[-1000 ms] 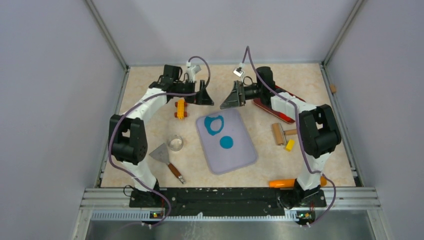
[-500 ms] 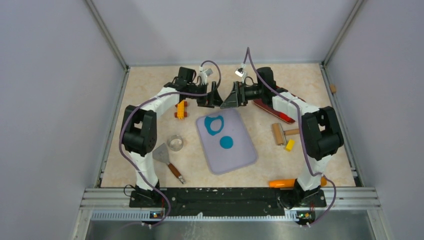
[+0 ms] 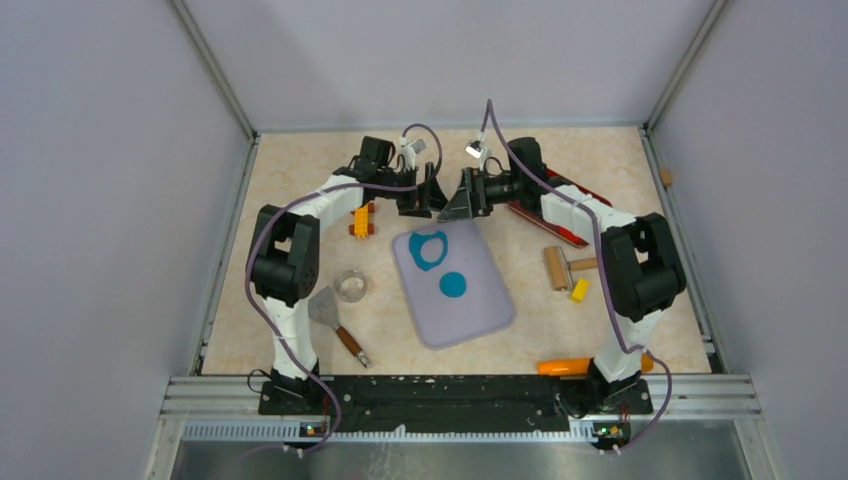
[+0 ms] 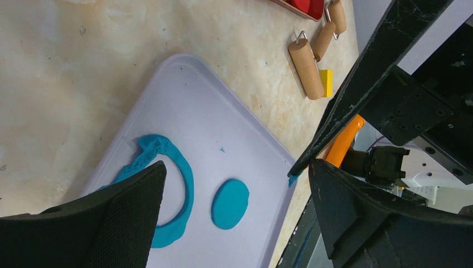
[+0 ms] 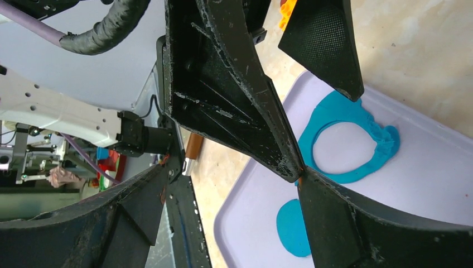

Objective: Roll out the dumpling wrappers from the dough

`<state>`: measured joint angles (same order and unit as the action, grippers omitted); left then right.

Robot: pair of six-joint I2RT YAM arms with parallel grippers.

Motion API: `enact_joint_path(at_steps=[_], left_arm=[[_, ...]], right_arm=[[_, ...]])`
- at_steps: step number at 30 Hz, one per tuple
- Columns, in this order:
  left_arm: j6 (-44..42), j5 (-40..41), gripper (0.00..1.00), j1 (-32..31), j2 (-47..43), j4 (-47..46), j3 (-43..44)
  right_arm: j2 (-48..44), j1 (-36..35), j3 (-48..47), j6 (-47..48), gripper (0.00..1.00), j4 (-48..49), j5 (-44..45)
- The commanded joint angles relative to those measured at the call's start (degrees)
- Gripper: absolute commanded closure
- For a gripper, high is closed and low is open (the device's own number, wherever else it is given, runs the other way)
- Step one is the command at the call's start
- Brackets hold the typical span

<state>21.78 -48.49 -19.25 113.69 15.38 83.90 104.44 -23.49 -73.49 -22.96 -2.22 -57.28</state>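
Left gripper (image 3: 430,199) swung inward, now tip-to-tip with right gripper (image 3: 459,204); both jaws wide, empty. Dough ring (image 3: 430,248), one wrapper (image 3: 453,285) lie below jaws; rolling seemingly paused.

Bright even light, soft shadows, wrist cams' near fingers blurry

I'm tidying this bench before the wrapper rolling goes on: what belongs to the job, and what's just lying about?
Job: dough, cut wrapper disc, lavender mat, wooden roller, probably the clear round cutter.
Lying about: scraper, yellow block, red tray, orange object, toy bricks.
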Motion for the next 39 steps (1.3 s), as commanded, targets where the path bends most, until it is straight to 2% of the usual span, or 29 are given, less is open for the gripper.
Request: enact_joint_path(at_steps=[1, 7, 15, 20, 26, 33, 39], left_arm=[[0.9, 1.7, 0.01, -0.2, 0.3, -1.9, 1.8], [-0.6, 5.0, 0.01, 0.1, 0.9, 0.2, 2.1], [2.4, -4.7, 0.01, -0.1, -0.3, -5.6, 2.1], [3.1, -4.8, 0.01, -0.1, -0.1, -5.6, 1.0], [1.2, -0.5, 0.01, -0.1, 1.0, -1.8, 1.3], [1.9, 9.9, 0.01, 0.7, 1.5, 2.4, 0.7], [7.5, 13.6, 0.01, 2.7, 1.2, 2.6, -3.6]], right_arm=[[-1.6, -0.4, -2.2, -0.3, 0.14, 1.8, -0.6], [-1.5, -0.3, -2.2, -0.6, 0.15, 3.4, -0.8], [-0.5, -0.4, -2.5, -0.9, 0.15, 4.1, 0.1], [0.4, -0.3, -3.4, -1.4, 0.15, 4.6, -0.1], [0.4, -0.4, -3.9, -1.7, 0.15, 4.8, -0.7], [-0.2, -0.5, -4.0, -0.6, 0.15, 4.4, -1.0], [-1.9, -2.4, -7.9, 11.7, 0.16, -8.1, 6.7]])
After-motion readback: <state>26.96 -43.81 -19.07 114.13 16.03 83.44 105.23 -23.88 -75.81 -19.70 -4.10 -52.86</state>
